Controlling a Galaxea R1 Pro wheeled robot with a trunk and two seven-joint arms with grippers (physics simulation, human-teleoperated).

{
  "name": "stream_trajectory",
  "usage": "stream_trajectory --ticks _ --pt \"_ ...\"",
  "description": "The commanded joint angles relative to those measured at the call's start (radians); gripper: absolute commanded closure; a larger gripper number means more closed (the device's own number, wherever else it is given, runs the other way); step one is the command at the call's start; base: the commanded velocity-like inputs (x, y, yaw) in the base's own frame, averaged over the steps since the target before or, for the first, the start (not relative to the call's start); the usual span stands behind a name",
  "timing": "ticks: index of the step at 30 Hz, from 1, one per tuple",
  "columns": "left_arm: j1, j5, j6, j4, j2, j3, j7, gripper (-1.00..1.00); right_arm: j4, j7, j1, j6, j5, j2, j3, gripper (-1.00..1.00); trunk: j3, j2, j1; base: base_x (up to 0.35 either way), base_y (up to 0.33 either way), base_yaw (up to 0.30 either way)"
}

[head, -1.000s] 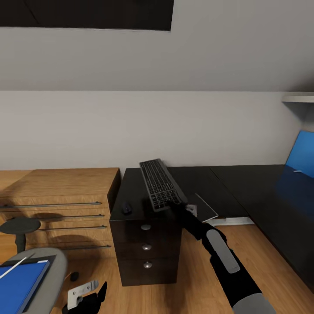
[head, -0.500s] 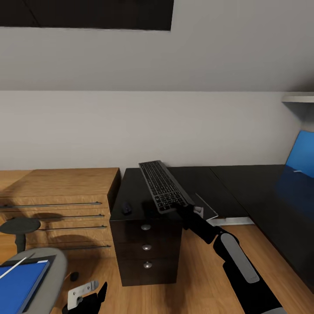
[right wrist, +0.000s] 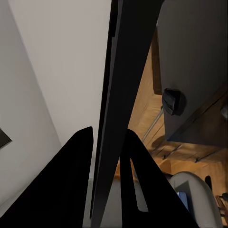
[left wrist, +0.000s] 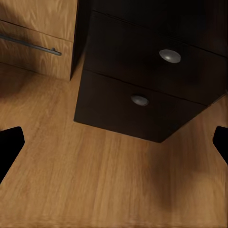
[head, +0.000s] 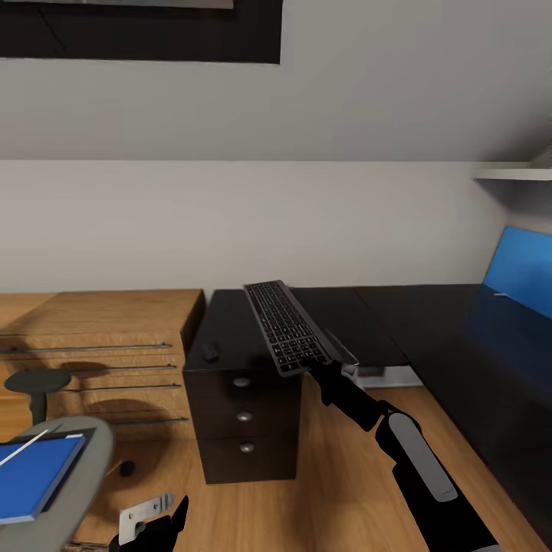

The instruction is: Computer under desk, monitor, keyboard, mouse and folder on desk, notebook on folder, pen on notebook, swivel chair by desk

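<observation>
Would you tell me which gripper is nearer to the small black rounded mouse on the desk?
The right gripper: it holds the slim black keyboard just beside the mouse above the glossy black desk. The left gripper hangs low near the floor, well below it.

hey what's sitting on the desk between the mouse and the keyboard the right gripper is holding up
Nothing. In the head view the glossy black desk is bare between the mouse and the keyboard, which the right gripper holds by its near end, lifted above the top.
</observation>
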Motion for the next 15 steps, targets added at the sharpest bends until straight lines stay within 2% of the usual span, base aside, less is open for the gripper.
stream_trajectory --ticks 1,8,15 --pt "0.000 0.011 0.006 -0.002 0.000 0.001 0.004 -1.00 0.000 0.000 -0.001 0.001 -0.009 -0.001 0.001 1.00 -0.001 -0.001 -0.001 -0.264 -0.221 0.000" --pt "0.000 0.011 0.006 -0.002 0.000 0.002 0.004 -1.00 -0.002 0.000 -0.001 0.002 -0.005 -0.002 0.001 1.00 0.002 0.006 -0.004 -0.266 -0.196 0.000" --pt "0.000 0.013 0.011 -0.002 0.000 0.004 0.005 -1.00 -0.003 0.000 -0.001 0.002 -0.004 -0.002 0.001 1.00 0.024 0.055 -0.031 -0.069 -0.032 0.000"
